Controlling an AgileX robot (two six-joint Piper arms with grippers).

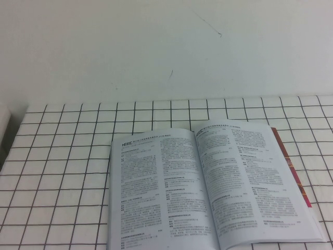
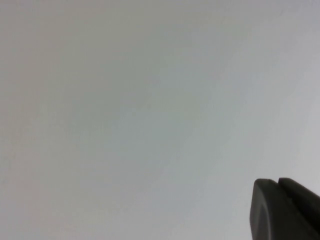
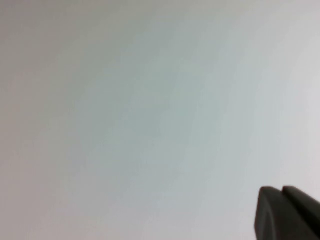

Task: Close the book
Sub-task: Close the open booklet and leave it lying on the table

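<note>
- Paper book (image 1: 208, 187) open flat on desk (image 1: 62, 172): light, floppy pages; grab outer edge of right pg.
- Left end effector (image 2: 282, 210), right end effector (image 3: 287, 215): both off high view, open/closed can't tell.

One open book (image 1: 208, 187). One checked tablecloth (image 1: 67, 156). Two grippers: left gripper (image 2: 282, 210), right gripper (image 3: 286, 214), each at wrist-view edge.

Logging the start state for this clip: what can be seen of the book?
The book lies open, face up, on the checked tablecloth, toward the table's near right. Two white pages carry printed text in columns; a red cover edge shows past the right page. Its near edge runs out of view. Nothing else touches it: the left gripper and right gripper show only in their wrist views, facing blank white.
</note>
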